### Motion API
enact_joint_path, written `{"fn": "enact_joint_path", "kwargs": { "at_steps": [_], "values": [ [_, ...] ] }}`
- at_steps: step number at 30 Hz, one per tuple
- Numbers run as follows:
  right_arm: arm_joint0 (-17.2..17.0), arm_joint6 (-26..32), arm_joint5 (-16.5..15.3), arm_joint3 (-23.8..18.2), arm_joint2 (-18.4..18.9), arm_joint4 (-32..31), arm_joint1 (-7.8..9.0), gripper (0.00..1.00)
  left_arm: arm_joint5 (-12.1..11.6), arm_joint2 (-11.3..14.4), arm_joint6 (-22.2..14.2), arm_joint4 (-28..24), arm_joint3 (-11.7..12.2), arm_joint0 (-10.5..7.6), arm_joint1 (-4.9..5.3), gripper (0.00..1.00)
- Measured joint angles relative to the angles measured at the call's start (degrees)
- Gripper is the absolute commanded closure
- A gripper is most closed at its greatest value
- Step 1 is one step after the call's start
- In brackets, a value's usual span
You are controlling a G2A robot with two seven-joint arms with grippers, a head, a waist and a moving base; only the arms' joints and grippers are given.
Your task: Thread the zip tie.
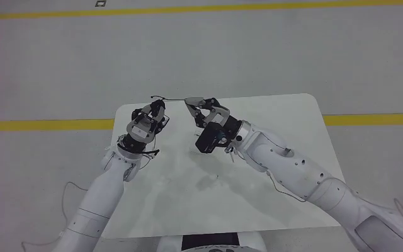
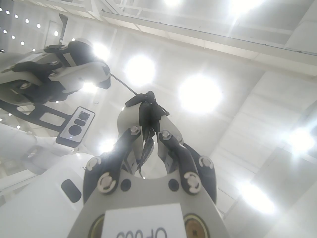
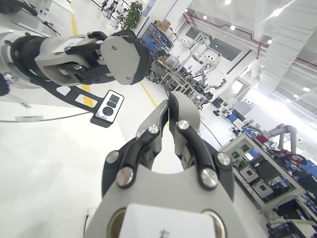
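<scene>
Black zip tie (image 1: 174, 99) runs crosswise, ends clenched in left tool (image 1: 157, 103), right tool (image 1: 190, 103)

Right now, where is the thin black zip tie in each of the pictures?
Top view: the thin black zip tie stretches between the two grippers' tips, near the white table's far edge.
Left wrist view: the tie runs from the left gripper to the right gripper.
Right wrist view: the tie runs from the right gripper toward the left one.
Shared landmark: the left gripper, pinching one end.
</scene>
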Motion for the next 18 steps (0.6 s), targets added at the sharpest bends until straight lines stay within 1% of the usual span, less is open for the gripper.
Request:
{"fn": "enact_joint_path", "kwargs": {
  "at_steps": [6,18],
  "values": [
    [-0.2,0.6,-0.4,-0.7,-0.1,0.0,0.80,1.00,0.0,0.0,0.0,0.0,0.0,0.00,0.00,1.00],
    [-0.9,1.4,-1.4,-1.6,0.2,0.0,1.74,1.00,0.0,0.0,0.0,0.0,0.0,0.00,0.00,1.00]
  ]
}}
